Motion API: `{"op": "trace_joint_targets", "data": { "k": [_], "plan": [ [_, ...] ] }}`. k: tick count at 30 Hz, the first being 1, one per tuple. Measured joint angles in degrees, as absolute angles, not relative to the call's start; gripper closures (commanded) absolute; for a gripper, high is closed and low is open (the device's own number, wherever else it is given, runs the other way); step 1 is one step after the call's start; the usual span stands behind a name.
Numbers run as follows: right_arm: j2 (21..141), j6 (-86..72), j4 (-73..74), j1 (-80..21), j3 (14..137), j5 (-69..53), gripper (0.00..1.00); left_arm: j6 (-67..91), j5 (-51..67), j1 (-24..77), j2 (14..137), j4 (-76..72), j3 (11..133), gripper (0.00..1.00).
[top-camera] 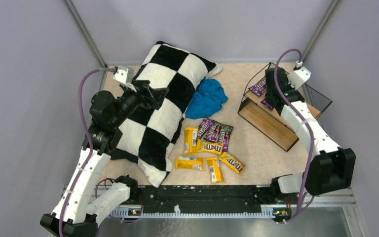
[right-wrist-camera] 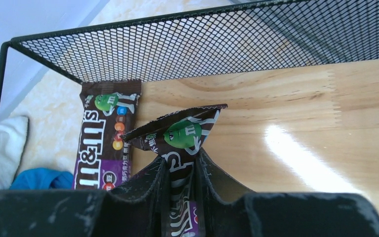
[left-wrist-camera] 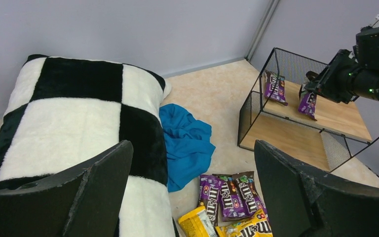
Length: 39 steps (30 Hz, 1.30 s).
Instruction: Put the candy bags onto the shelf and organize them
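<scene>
The shelf (top-camera: 271, 124) of light boards in a black wire frame stands at the right. One purple candy bag (right-wrist-camera: 103, 143) lies flat at the back left of its top board (right-wrist-camera: 286, 103). My right gripper (right-wrist-camera: 180, 160) hovers just over that board, shut on a second dark purple candy bag (right-wrist-camera: 182, 133), which stands crumpled on edge beside the flat one. Several yellow and purple candy bags (top-camera: 212, 143) lie loose mid-table. My left gripper (top-camera: 160, 96) hangs open and empty above the pillow, away from the bags (left-wrist-camera: 232, 195).
A large black-and-white checkered pillow (top-camera: 163, 103) covers the left half of the table. A crumpled blue cloth (top-camera: 207, 98) lies between the pillow and the shelf, just behind the loose bags. Mesh panels (right-wrist-camera: 187, 44) close the shelf's back and side.
</scene>
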State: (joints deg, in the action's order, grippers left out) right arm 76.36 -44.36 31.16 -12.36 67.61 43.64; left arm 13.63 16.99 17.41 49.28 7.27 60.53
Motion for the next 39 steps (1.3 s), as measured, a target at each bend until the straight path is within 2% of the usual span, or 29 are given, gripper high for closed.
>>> {"op": "trace_joint_targets", "data": {
  "k": [12, 20, 33, 37, 39],
  "plan": [
    [80.16, -49.74, 31.29, -12.21, 70.26, 44.58, 0.8, 13.58, 16.91, 18.5, 49.67, 7.29, 60.53, 0.02],
    [83.07, -49.76, 30.46, -12.19, 71.4, 44.66, 0.7, 13.56, 16.91, 19.03, 50.04, 7.31, 60.53, 0.02],
    [82.85, -46.0, 28.73, -12.08, 71.26, 43.18, 0.21, 13.58, 16.95, 19.2, 50.15, 7.31, 60.53, 0.02],
    [79.55, -42.35, 26.92, -12.08, 70.43, 41.21, 0.14, 13.61, 17.19, 19.2, 50.15, 7.29, 60.53, 0.02],
    [77.21, -40.53, 26.17, -12.03, 69.67, 39.68, 0.14, 13.61, 17.34, 19.2, 50.15, 7.27, 60.53, 0.02]
  ]
}}
